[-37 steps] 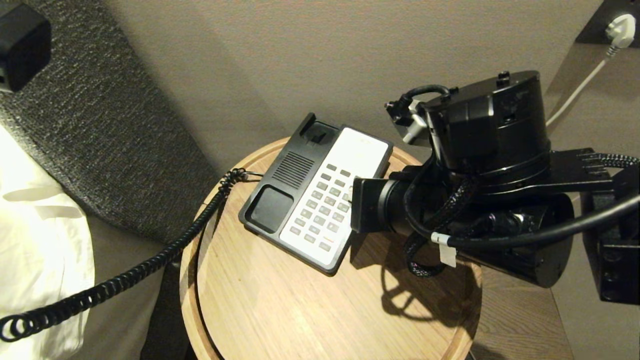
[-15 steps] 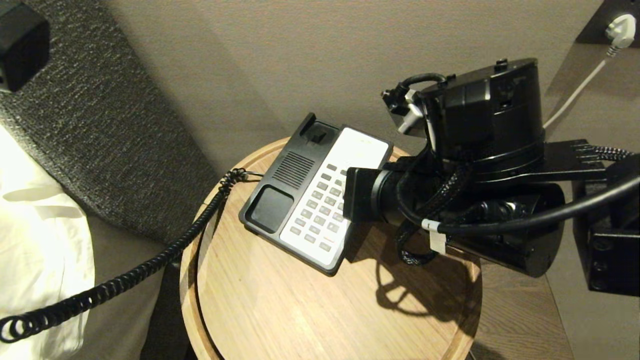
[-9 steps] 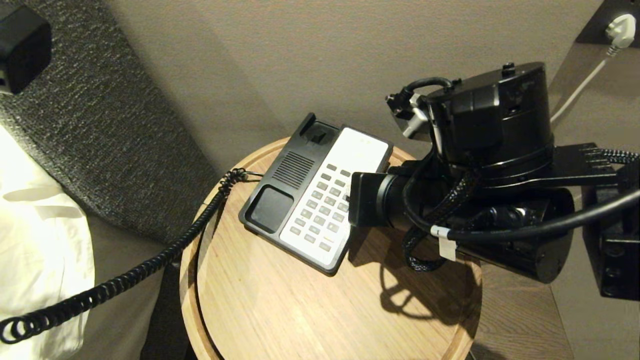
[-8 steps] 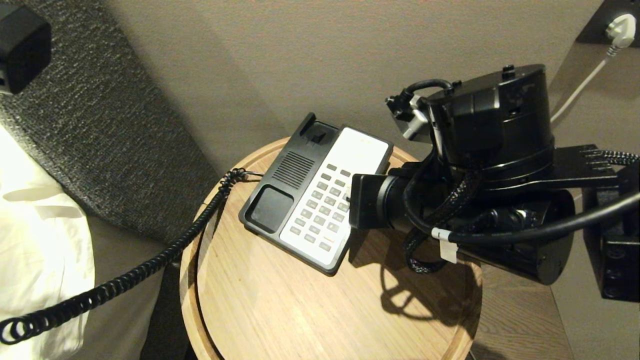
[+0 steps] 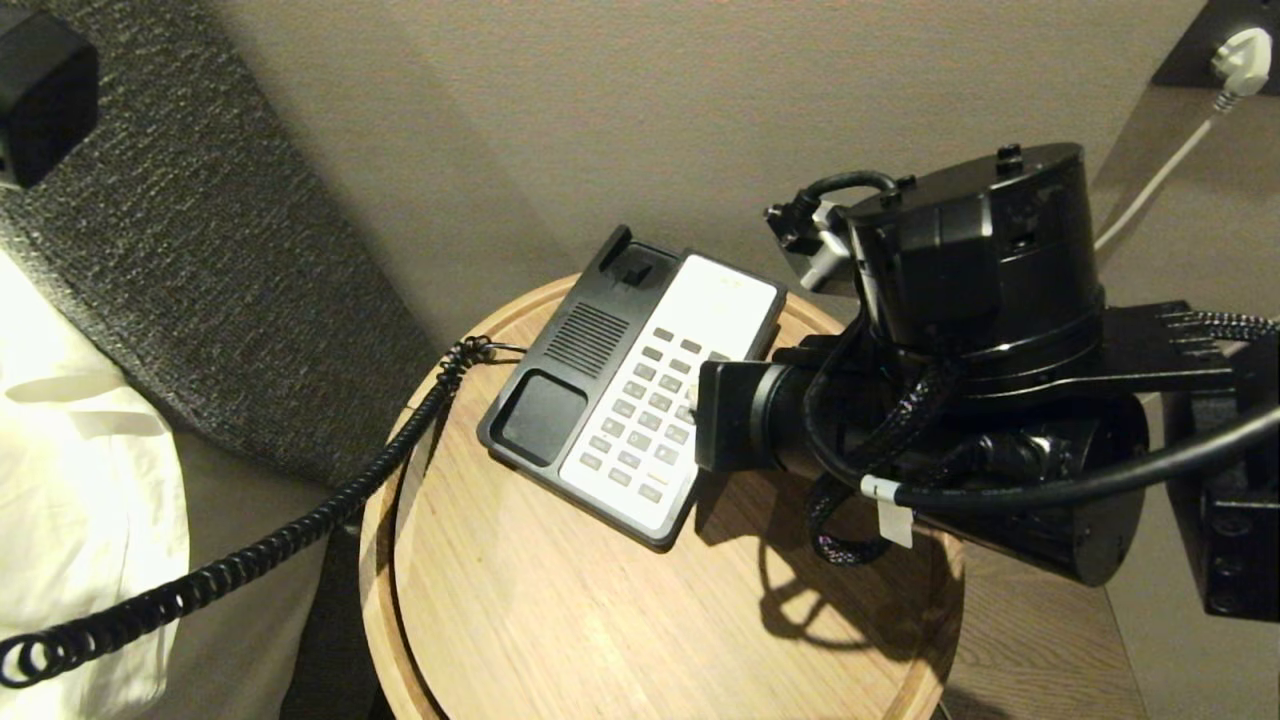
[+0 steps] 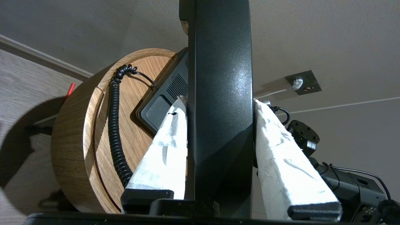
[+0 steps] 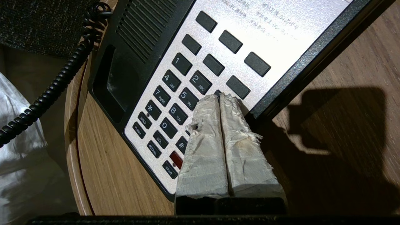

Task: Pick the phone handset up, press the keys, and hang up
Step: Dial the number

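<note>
Handset (image 6: 220,93) upright btwn left end effector (image 6: 220,103) pads, clamped, right end effector (image 7: 219,97) closed on keypad (image 7: 187,93)

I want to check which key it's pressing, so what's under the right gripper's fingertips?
The right gripper, shut, has its tips on the phone base keypad, right beside the 2 and 5 keys. The key beneath the tips is covered and can't be read.
</note>
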Motion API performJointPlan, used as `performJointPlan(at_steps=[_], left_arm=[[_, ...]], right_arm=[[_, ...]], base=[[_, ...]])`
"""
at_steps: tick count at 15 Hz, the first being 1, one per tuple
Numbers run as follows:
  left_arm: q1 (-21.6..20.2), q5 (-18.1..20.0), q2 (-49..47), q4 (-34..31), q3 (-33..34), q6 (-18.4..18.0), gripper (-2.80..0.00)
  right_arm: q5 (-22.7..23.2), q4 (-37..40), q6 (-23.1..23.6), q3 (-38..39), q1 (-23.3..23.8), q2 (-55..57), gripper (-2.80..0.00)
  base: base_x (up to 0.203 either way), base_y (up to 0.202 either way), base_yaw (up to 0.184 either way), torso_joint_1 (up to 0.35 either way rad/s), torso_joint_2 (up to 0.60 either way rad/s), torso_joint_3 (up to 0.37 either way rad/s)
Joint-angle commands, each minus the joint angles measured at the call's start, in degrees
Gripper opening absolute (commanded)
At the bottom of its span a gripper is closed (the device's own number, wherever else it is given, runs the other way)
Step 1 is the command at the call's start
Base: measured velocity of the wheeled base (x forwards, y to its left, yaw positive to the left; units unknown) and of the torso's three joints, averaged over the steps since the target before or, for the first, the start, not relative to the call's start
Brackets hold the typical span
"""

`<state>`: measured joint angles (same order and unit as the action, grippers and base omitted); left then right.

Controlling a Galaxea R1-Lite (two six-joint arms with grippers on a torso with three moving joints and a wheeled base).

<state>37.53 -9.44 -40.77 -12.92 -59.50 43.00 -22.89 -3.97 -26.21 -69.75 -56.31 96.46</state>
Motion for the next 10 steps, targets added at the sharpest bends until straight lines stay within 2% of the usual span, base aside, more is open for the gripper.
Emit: performJointPlan(at_steps=[1, 10], left_arm=[[-0.01, -0.08, -0.01, -0.09, 0.00, 0.25, -2.80], [-0.01, -0.05, -0.01, -0.09, 0.00, 0.25, -2.80]], right_arm=[[-0.13, -0.08, -0.16, -0.12, -0.03, 0.13, -2.80], [-0.22, -0.08, -0.07, -0.16, 0.06, 0.22, -2.80]], base=[[0.000, 0.000, 0.000, 0.000, 0.00, 0.000], [0.000, 0.000, 0.000, 0.000, 0.00, 0.000]])
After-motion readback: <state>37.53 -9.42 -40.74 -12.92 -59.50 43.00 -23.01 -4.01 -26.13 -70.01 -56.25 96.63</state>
